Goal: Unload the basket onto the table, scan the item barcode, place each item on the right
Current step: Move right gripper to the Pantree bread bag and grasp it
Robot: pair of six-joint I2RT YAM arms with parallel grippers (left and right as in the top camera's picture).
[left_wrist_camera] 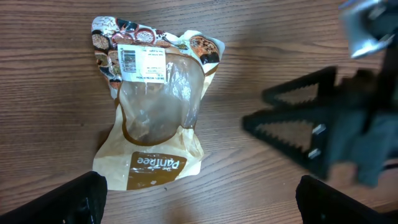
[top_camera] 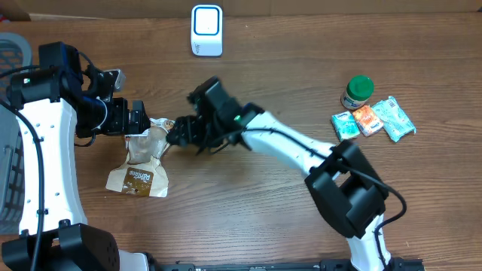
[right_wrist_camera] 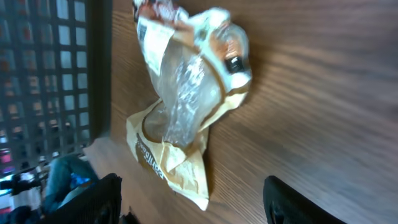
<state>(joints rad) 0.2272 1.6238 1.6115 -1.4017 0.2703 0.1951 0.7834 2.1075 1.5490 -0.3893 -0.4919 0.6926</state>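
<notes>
My left jaws stand as wide as they go with nothing between them; only the dark tips of their fingers (left_wrist_camera: 74, 202) show at the bottom corners of my left wrist view, and they hang above the upper end of the bag (left_wrist_camera: 155, 124), not touching it as far as I can tell. My right jaws are also parted and hold nothing, their serrated fingers (left_wrist_camera: 292, 134) spread just off the bag's 3 o'clock side with bare wood between them and the paper. The bag lies flat on the tabletop (top_camera: 301, 60), toward 9 o'clock from its middle. It is brown paper with a crumpled clear window, its printed bottom end pointing to 6 o'clock. Its white barcode label (left_wrist_camera: 142, 62) sits at the opposite end, face up and plain to my left wrist camera, though seen from overhead my left arm covers that end. Further out, a small white scanner (top_camera: 206, 30) with a blue-edged face stands at 12 o'clock near the far edge, well apart from the bag. At about 2 o'clock stands a green-lidded jar (top_camera: 358, 92). Just beside it, on its 5 o'clock side, is a cluster of small packets (top_camera: 373, 119), green, orange and pale. A grey mesh basket (top_camera: 13, 51) sits past the tabletop's edge at 9 to 10 o'clock, behind my left arm.
</notes>
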